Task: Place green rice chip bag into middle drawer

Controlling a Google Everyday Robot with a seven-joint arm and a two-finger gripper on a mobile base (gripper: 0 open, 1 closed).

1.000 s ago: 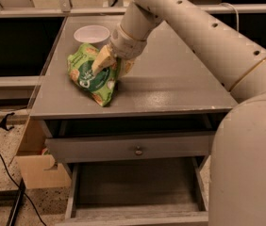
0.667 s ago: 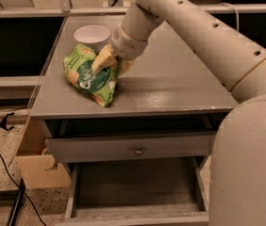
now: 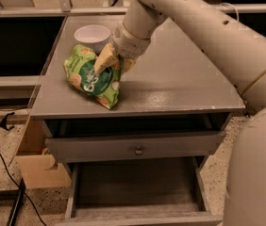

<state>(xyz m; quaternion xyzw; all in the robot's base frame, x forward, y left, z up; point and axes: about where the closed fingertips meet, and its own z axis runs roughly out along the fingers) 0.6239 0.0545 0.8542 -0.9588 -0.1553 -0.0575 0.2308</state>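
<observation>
The crumpled green foil rice chip bag lies at the left front of the flat grey cabinet top, its lower corner at the front edge, the round white bowl just behind it. Below the closed grey drawer front with a small round knob, the wide grey wooden middle drawer stands pulled out. The cream two-finger gripper clasps the bag's upper right side, one tan finger across its face.

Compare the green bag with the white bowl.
The bag is green, crumpled and printed; the bowl is white, round and plain. The bag is bigger than the bowl. The gripper is on the bag; the bowl stands free behind it. Both rest on the cabinet top.
</observation>
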